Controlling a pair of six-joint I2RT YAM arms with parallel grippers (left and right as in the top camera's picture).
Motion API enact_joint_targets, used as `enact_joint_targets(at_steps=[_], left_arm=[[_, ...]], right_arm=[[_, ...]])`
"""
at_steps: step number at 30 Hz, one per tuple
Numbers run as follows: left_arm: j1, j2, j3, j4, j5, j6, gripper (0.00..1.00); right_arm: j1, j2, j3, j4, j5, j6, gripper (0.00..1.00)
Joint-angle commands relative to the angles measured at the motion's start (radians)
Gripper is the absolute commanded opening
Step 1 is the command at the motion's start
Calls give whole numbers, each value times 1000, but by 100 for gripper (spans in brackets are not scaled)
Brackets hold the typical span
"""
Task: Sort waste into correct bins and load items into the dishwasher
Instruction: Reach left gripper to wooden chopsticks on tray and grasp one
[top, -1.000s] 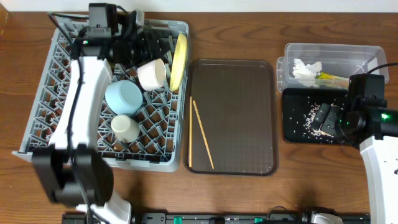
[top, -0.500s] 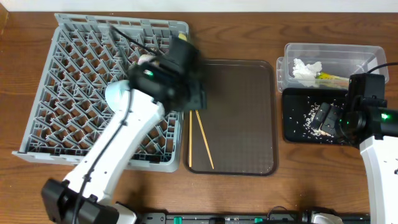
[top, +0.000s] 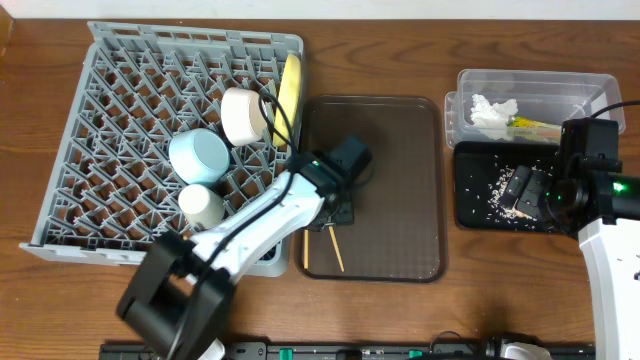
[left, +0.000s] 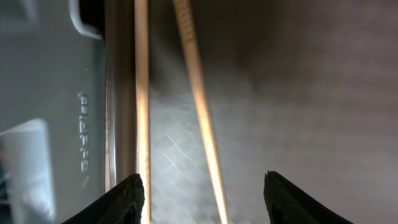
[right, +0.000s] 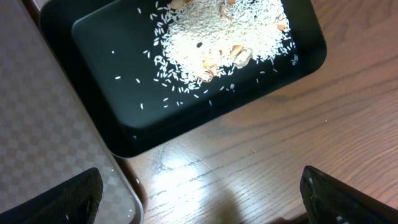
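Two wooden chopsticks lie on the brown serving tray. My left gripper hovers low over them, open and empty. In the left wrist view one chopstick runs between the fingertips and the other lies by the left finger. The grey dish rack holds the yellow plate, cream-white bowl, light-blue bowl and cream cup. My right gripper is open in front of the black tray, which holds the rice crumbs.
The clear tub at the back right holds the white tissue and the green-yellow wrapper. The rack's wall stands right beside the chopsticks. Bare wood table lies under my right gripper.
My left arm has swung from the back of the dish rack across to the brown tray and come down over the chopsticks. The right arm has not moved.
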Motion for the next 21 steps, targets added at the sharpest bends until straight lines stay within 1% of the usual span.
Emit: enact_joint_targets(at_steps=[1, 5, 15, 17, 21], left_arm=[[0, 85, -20, 27, -20, -34, 62], [0, 141, -20, 71, -17, -34, 58], [-6, 158, -29, 98, -17, -34, 55], [-16, 159, -37, 109, -17, -34, 54], [-40, 161, -61, 137, -17, -34, 54]], right_arm=[[-7, -4, 4, -8, -1, -5, 99], [-7, -4, 4, -8, -8, -5, 99], [-7, -4, 4, -8, -8, -5, 99], [-7, -4, 4, -8, -8, -5, 99], [-7, -4, 3, -8, -8, -5, 99]])
